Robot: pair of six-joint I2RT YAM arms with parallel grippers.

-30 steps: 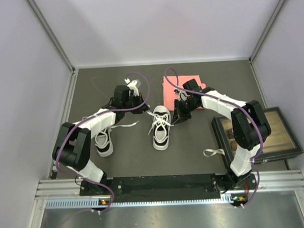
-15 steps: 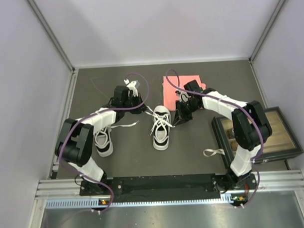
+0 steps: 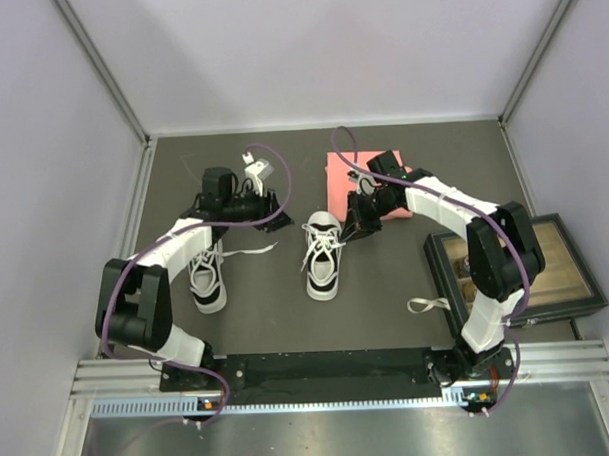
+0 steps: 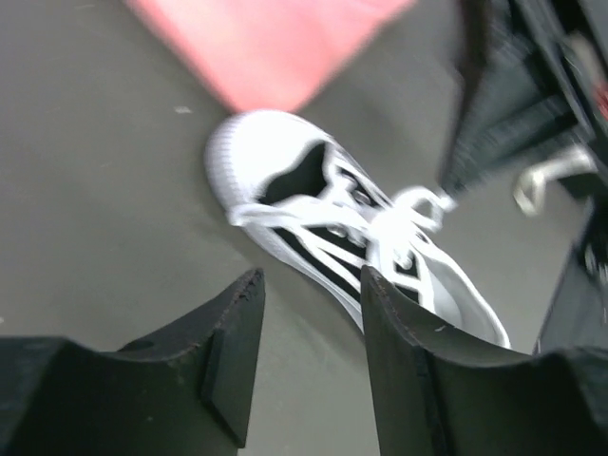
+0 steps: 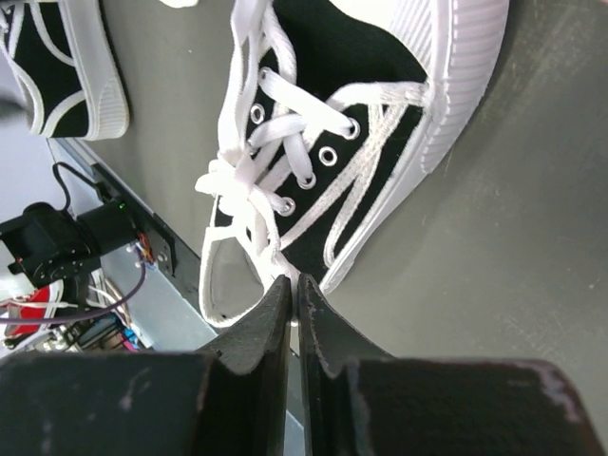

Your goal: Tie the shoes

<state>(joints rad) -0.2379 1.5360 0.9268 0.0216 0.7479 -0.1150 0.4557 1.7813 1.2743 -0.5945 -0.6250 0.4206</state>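
Two small white sneakers with black side panels lie on the dark table. The middle shoe has its laces crossed in a loose knot. The other shoe lies under my left arm, one lace trailing right. My left gripper hovers left of the middle shoe's toe, open and empty; its wrist view shows that shoe blurred beyond the gripper. My right gripper is at the shoe's right side. In its wrist view the gripper is shut on a white lace running down from the knot.
A pink sheet lies flat behind the middle shoe. A dark framed tray sits at the right edge, with a loose white strip beside it. Grey walls enclose the table on three sides.
My left wrist has drawn back to the left, away from the middle shoe. My right gripper has stayed by the shoe's right side, shifting only slightly.
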